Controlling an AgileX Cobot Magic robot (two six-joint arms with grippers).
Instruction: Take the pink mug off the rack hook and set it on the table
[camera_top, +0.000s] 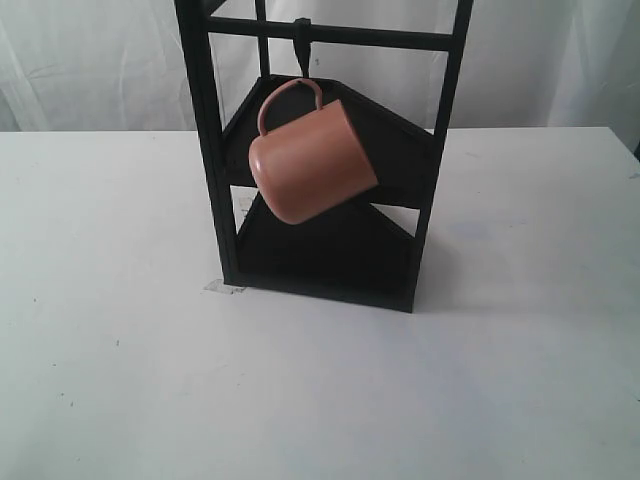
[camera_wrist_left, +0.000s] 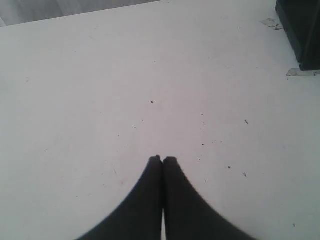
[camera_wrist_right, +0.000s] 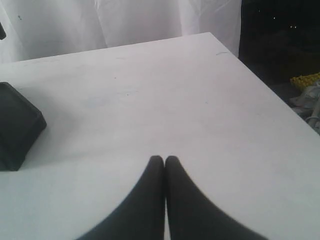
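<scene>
The pink mug (camera_top: 312, 155) hangs tilted by its loop handle from the rack hook (camera_top: 302, 52), a black peg under the top bar of the tall black rack (camera_top: 212, 150). Its side faces the exterior camera. The rack stands on the white table (camera_top: 120, 330). Neither gripper shows in the exterior view. My left gripper (camera_wrist_left: 162, 160) is shut and empty above bare table, with a corner of the rack's base (camera_wrist_left: 300, 30) far off to one side. My right gripper (camera_wrist_right: 164, 159) is shut and empty too, the rack's base corner (camera_wrist_right: 17, 125) off to its other side.
White curtains (camera_top: 90, 60) hang behind the table. A strip of clear tape (camera_top: 225, 287) lies at the rack's front left foot. In the right wrist view the table's edge (camera_wrist_right: 270, 90) drops off to a dark floor with yellow clutter (camera_wrist_right: 306, 80).
</scene>
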